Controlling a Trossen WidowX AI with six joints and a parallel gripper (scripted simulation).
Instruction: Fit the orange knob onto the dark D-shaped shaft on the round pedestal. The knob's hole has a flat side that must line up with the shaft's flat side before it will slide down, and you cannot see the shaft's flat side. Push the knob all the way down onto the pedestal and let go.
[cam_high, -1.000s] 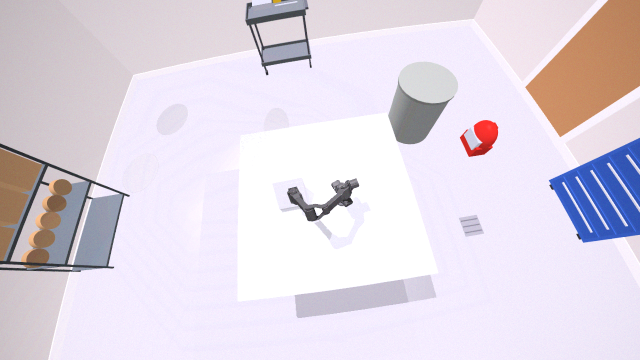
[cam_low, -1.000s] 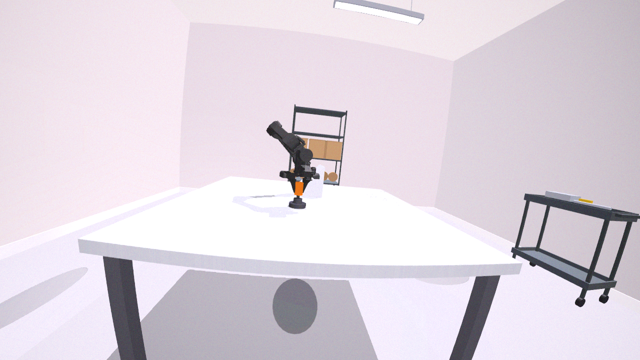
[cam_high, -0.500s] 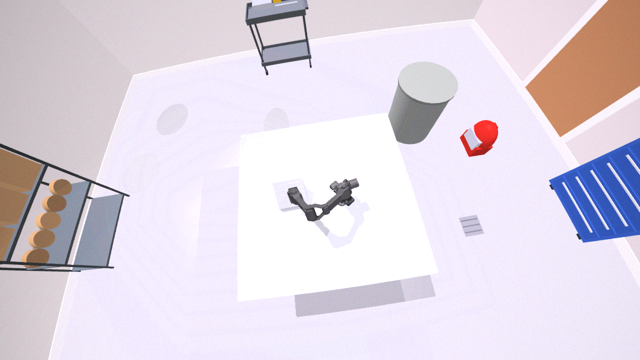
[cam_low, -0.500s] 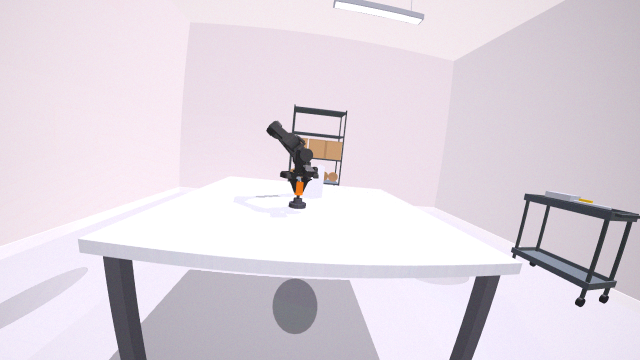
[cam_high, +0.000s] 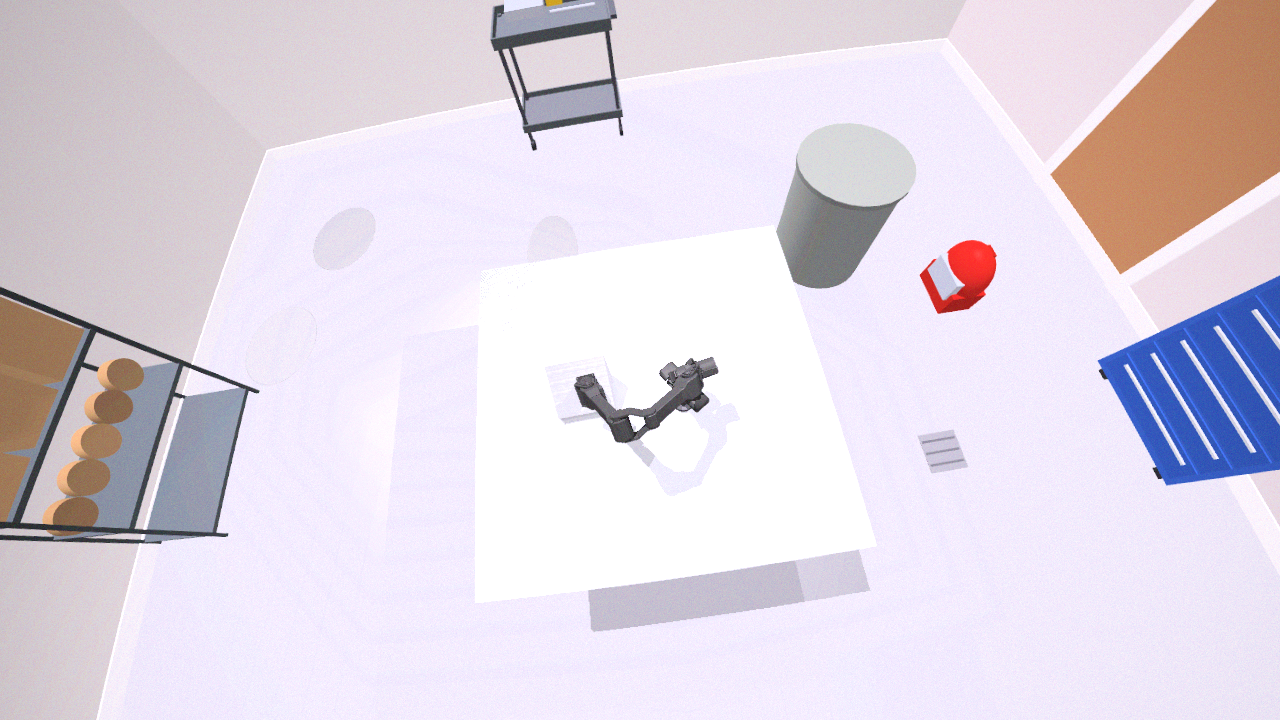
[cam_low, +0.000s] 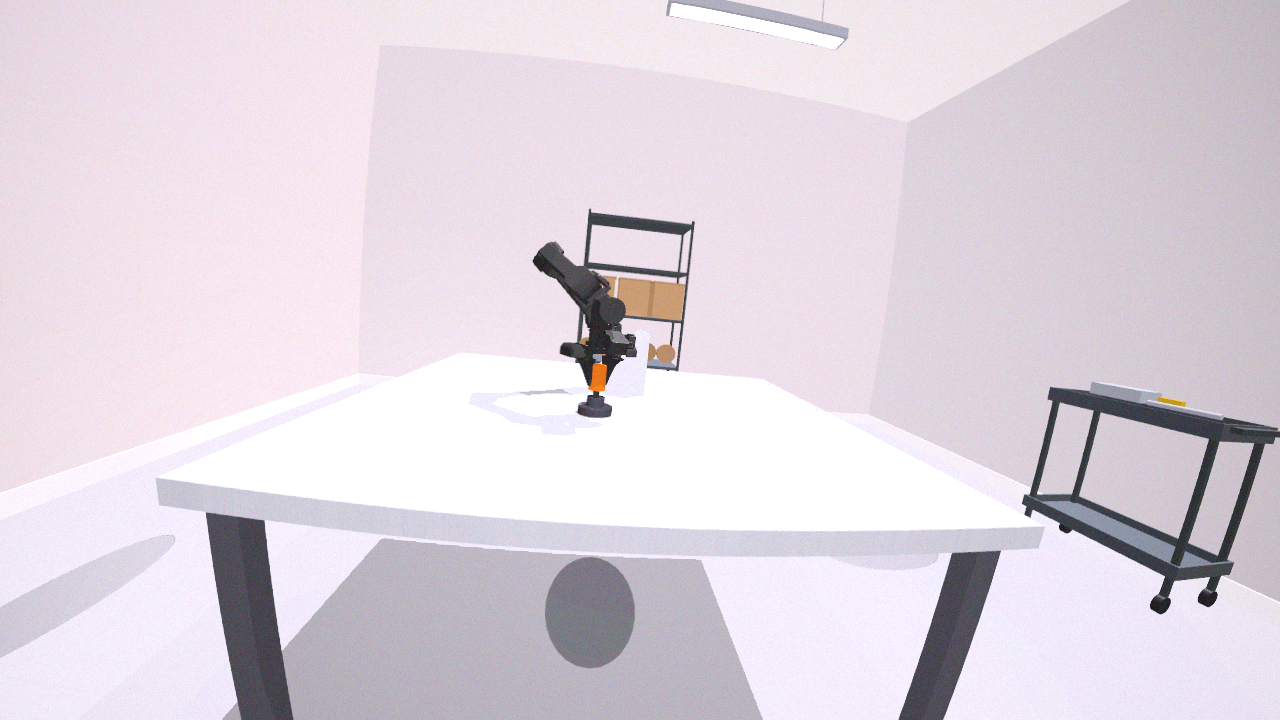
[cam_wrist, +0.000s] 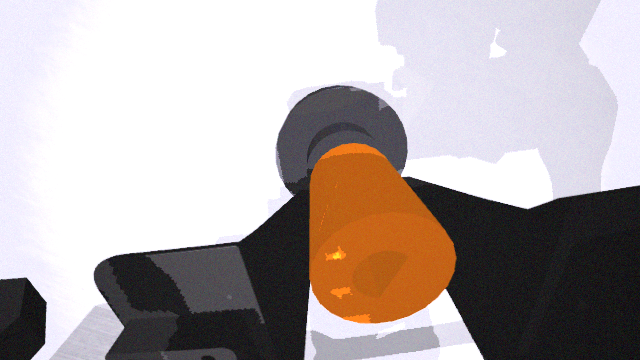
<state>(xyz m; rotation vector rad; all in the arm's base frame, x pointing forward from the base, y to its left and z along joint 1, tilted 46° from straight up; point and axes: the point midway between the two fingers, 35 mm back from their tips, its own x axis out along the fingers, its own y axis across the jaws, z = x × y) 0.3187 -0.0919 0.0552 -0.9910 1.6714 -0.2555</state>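
The orange knob (cam_low: 598, 377) (cam_wrist: 375, 190) is between my fingers, nearly upright, over the round pedestal (cam_low: 594, 411) (cam_wrist: 345, 105). My gripper (cam_low: 598, 381) (cam_wrist: 354, 192) is shut on the knob, one dark finger on each side. In the exterior view a short dark piece of the shaft (cam_low: 596, 394) shows between the knob's lower end and the pedestal, so the knob is not seated on it. Whether the shaft's tip is inside the hole is hidden. The wrist view shows a D-shaped recess in the knob's top. The shaft's flat side is hidden. The top view hides the knob behind the arm.
The arm (cam_high: 623, 428) stands by a pale block (cam_high: 562, 404) (cam_low: 634, 376) on the white table (cam_high: 572, 528) (cam_low: 572, 474). A grey cylinder (cam_high: 832, 214), a red object (cam_high: 971, 265), a cart (cam_high: 572, 102) (cam_low: 1136, 420) and a shelf (cam_low: 640, 223) stand beyond the table.
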